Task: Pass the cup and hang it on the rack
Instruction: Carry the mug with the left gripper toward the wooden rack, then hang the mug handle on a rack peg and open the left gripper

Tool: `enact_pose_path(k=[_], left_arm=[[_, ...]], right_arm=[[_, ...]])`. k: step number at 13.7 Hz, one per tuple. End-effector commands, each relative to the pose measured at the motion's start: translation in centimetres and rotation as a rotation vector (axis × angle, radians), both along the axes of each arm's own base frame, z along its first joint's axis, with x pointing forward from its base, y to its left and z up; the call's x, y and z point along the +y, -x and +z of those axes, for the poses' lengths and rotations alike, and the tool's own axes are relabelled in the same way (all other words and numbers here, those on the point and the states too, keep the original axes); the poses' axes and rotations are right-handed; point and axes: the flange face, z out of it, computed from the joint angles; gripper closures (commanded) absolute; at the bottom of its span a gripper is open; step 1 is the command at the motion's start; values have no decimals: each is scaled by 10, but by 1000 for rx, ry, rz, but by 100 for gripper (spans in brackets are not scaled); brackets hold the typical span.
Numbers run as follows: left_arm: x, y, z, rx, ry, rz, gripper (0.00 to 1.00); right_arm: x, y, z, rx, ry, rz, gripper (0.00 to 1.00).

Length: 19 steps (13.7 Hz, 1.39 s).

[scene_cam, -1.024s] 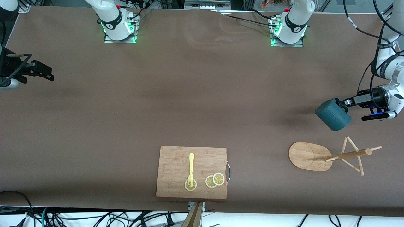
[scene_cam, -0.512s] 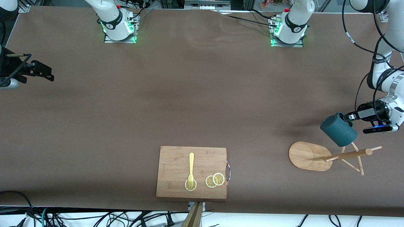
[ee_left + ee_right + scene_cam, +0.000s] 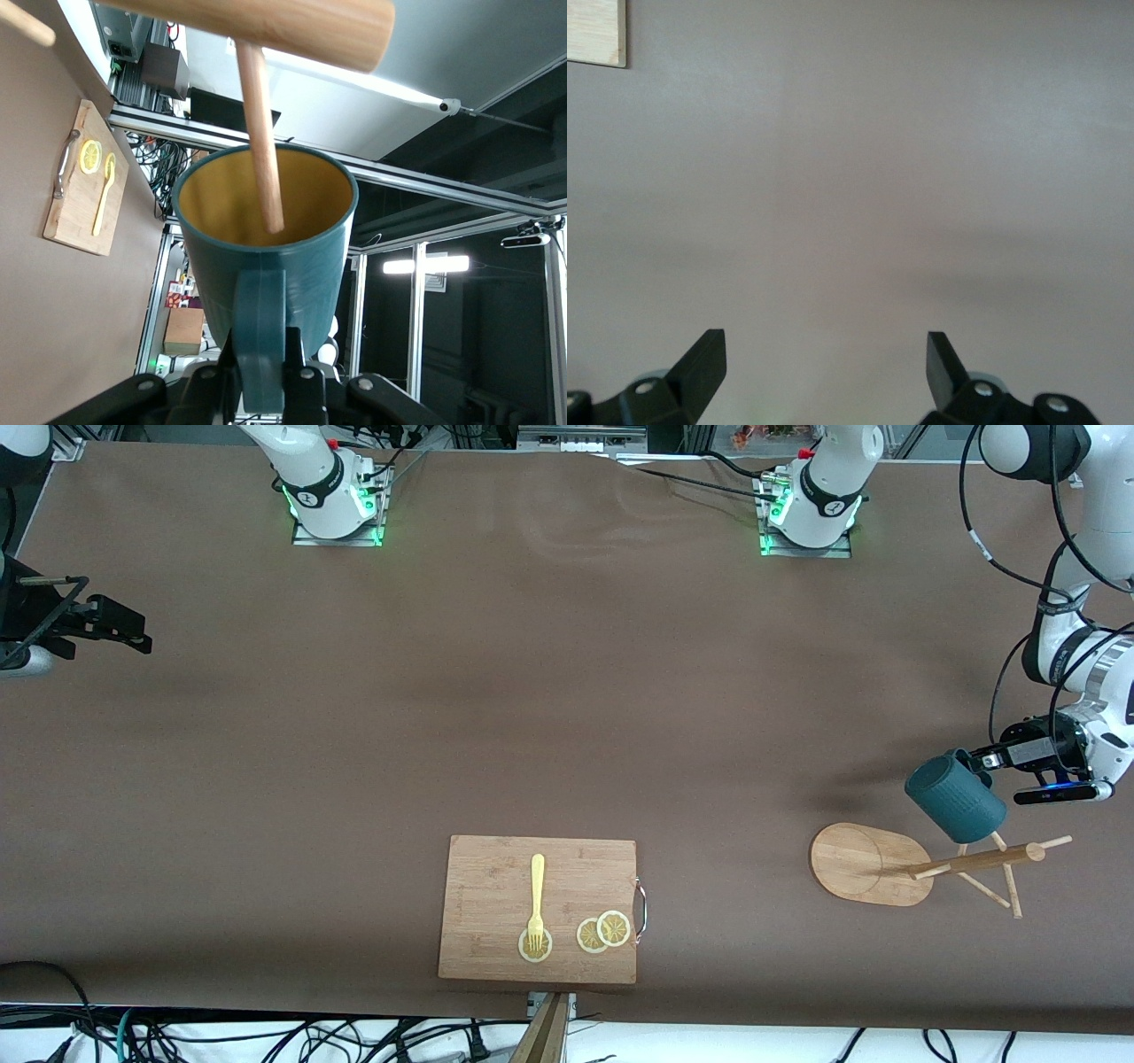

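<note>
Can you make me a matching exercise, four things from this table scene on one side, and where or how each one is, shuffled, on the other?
1. cup
2. fork
3. rack
4. right tool

A. open over bare table
B. held by its handle in the shut left tool
C. on the cutting board, tines on a lemon slice
D. standing near the left arm's end

Pairs: 1-B, 2-C, 3-D, 4-A

Place: robotics lab | evidence: aluminium frame (image 3: 266, 146), loose cables (image 3: 266, 1036), bolted arm bases (image 3: 337, 509)
</note>
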Motion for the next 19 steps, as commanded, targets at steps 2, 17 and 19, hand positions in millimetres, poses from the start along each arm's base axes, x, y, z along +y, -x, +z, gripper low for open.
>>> enact_pose_path(k=[2, 17, 19], left_arm=[[11, -2, -13, -2, 56, 28, 100], [20, -7, -44, -27, 96, 103, 0], [19, -3, -42, -16, 77, 65, 0]], right_arm=[[-1, -2, 5, -6, -28, -2, 0], [-1, -2, 5, -6, -29, -2, 0], [-1, -2, 5, -6, -29, -2, 0]])
